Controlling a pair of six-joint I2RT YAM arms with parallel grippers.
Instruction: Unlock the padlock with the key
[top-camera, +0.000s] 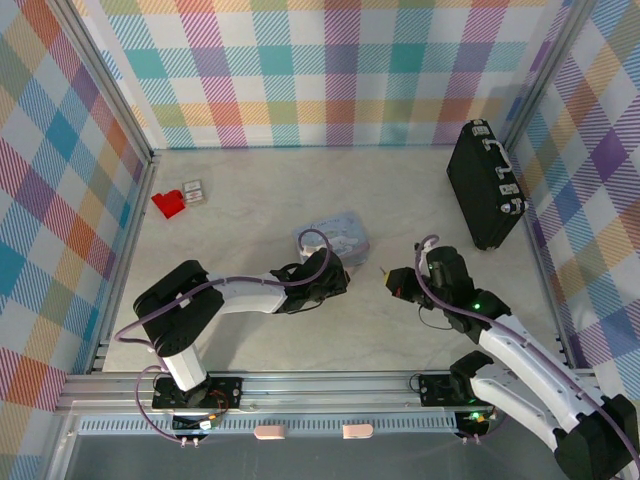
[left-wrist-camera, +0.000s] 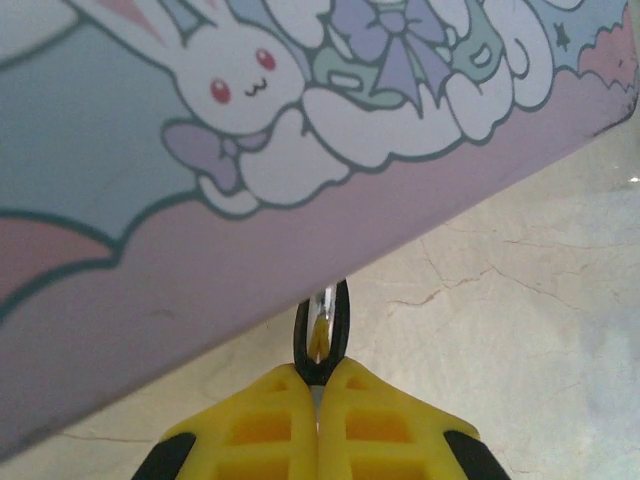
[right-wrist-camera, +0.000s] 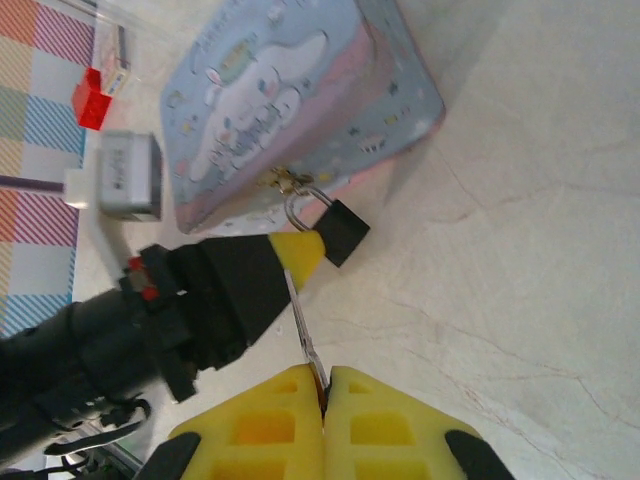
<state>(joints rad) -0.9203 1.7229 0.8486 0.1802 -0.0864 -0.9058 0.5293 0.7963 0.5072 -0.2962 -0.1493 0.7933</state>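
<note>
Left gripper (left-wrist-camera: 320, 372) pinched shut, empty, by padlock (right-wrist-camera: 343, 232) at tin (right-wrist-camera: 290, 100) clasp — right gripper (right-wrist-camera: 323, 378) clamped closed on key (right-wrist-camera: 303, 335), tip near padlock.

Pastel plaid walls (top-camera: 340, 70) rise well beyond the left gripper (left-wrist-camera: 318, 385) and right gripper (right-wrist-camera: 325, 385) on 3 sides; the pale, veined counter (top-camera: 250, 200) lies under both, evenly lit.
</note>
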